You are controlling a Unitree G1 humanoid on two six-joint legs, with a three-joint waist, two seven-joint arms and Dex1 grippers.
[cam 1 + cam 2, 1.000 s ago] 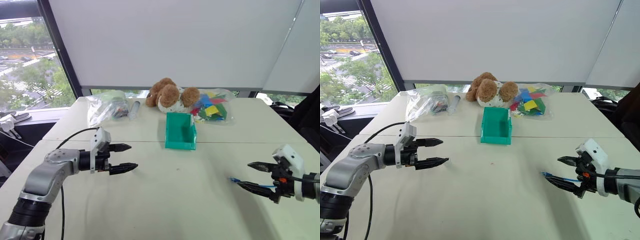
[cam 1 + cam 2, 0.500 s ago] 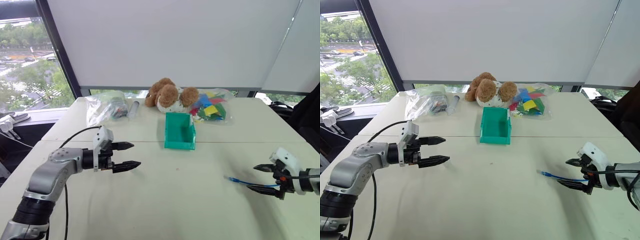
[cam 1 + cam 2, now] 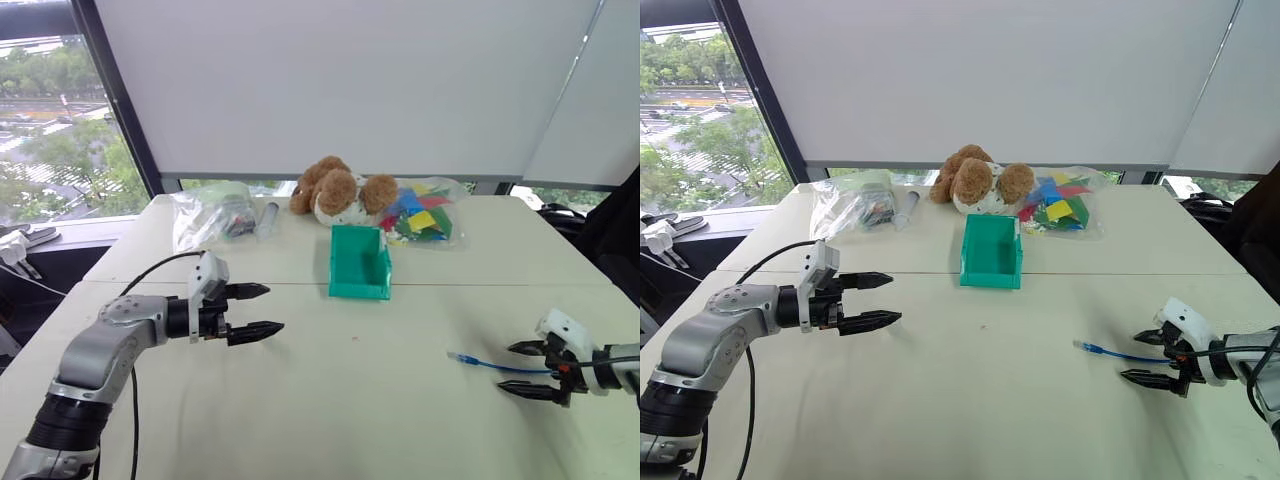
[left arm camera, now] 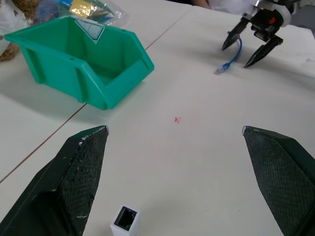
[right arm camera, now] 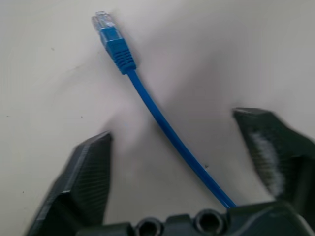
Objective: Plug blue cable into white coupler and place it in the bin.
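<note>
A: What changed just then?
B: The right gripper [image 3: 1145,357] came down to the table [image 3: 380,400], fingers apart astride the blue cable [image 3: 1118,353], not yet pinching it.
A: And room?
B: Open table around it. The left gripper [image 3: 258,309] was wide, empty, above the white coupler [image 4: 125,220]; the bin [image 3: 360,262] stood well apart.

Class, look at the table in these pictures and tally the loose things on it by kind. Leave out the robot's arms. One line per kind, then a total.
Thin blue cable with a clear plug: 1
Tiny white plastic coupler block: 1
Teal-green plastic bin: 1
Brown plush toy: 1
Clear plastic bags of contents: 2
Total: 6
</note>
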